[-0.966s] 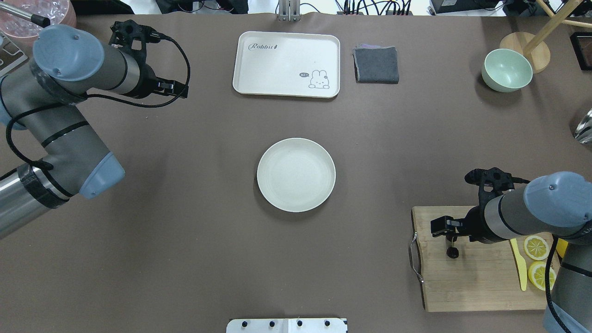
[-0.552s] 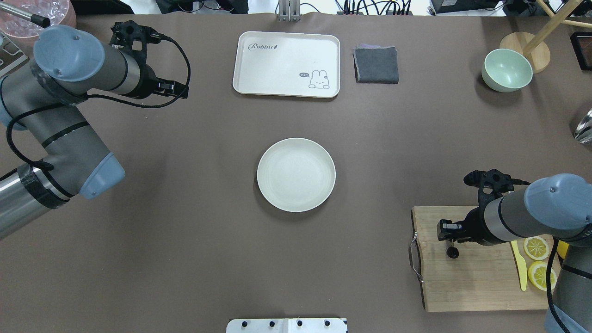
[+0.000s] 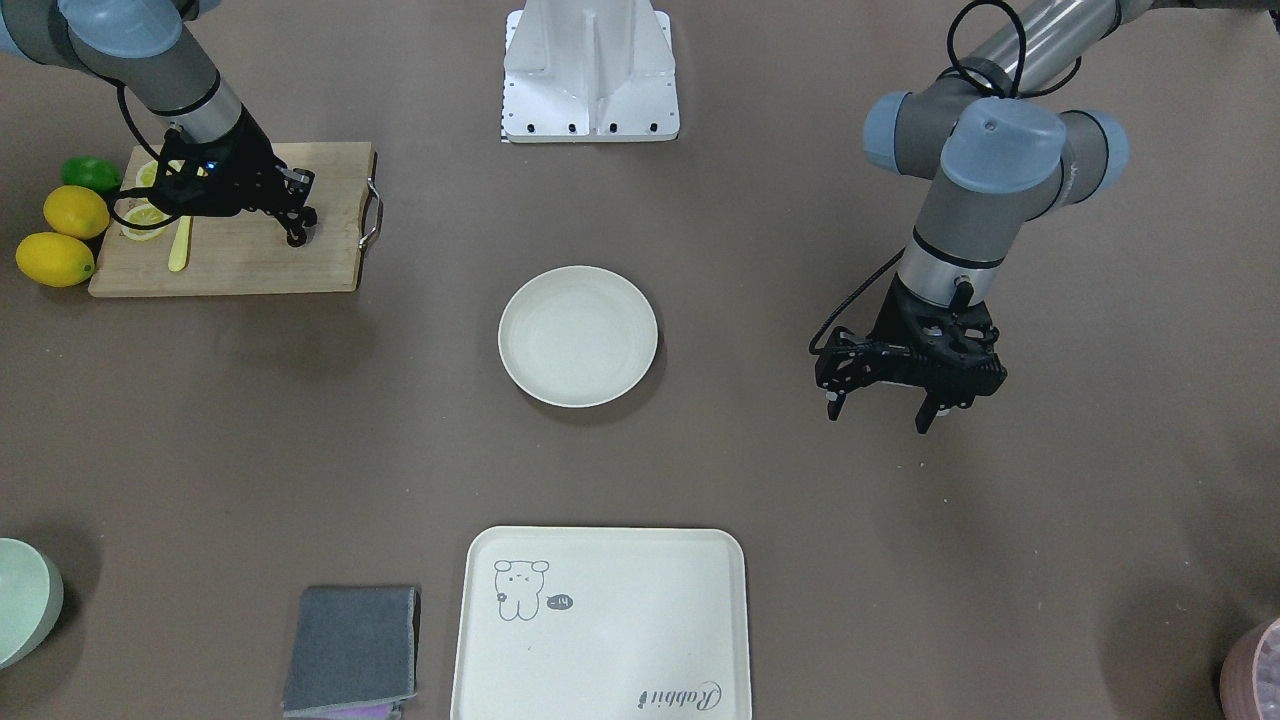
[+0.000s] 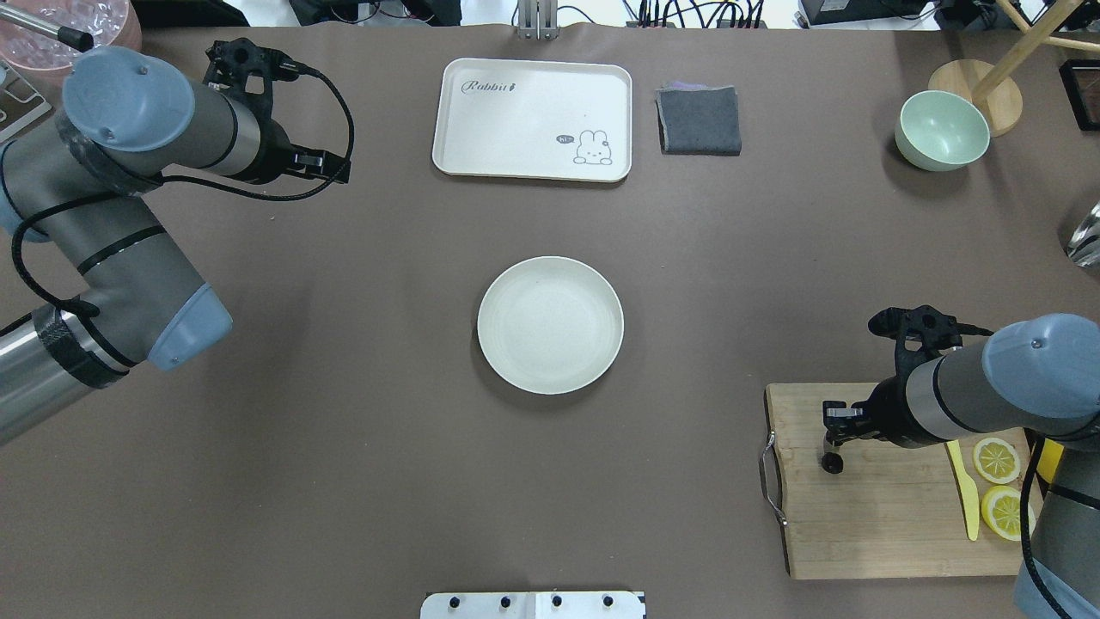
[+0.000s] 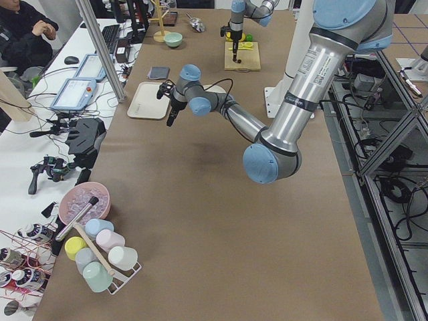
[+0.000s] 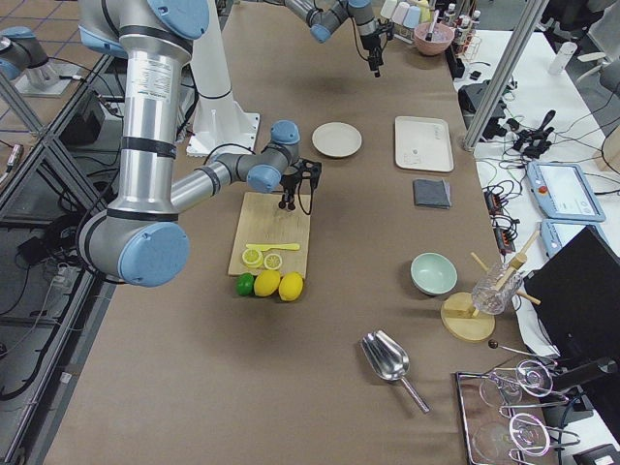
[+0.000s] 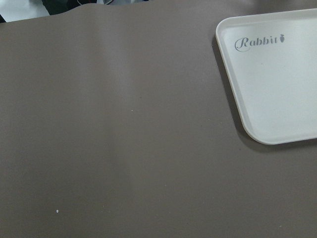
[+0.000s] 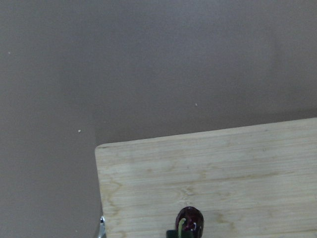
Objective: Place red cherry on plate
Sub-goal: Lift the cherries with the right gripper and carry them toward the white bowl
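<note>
right gripper has narrowed, pinching red cherry by its upright stem, fruit downward; left gripper spread.

The counter wears a matt brown sheet, smooth, with a few soft ripples showing in the left wrist view. On to the cutting board: pale wood, fine grain, a dull finish, and a bright metal wire handle at its end. The red cherry gleams, dark glossy skin with tiny highlights. The plate is cream, matt and faintly speckled. The tray looks smoother, with a slight sheen. The grey cloth is soft and folded; the bowl is pale green and satin. Both arms show brushed metal tubes and blue-grey plastic caps. The left tool and right tool are matt black plastic, the knife yellow plastic.
</note>
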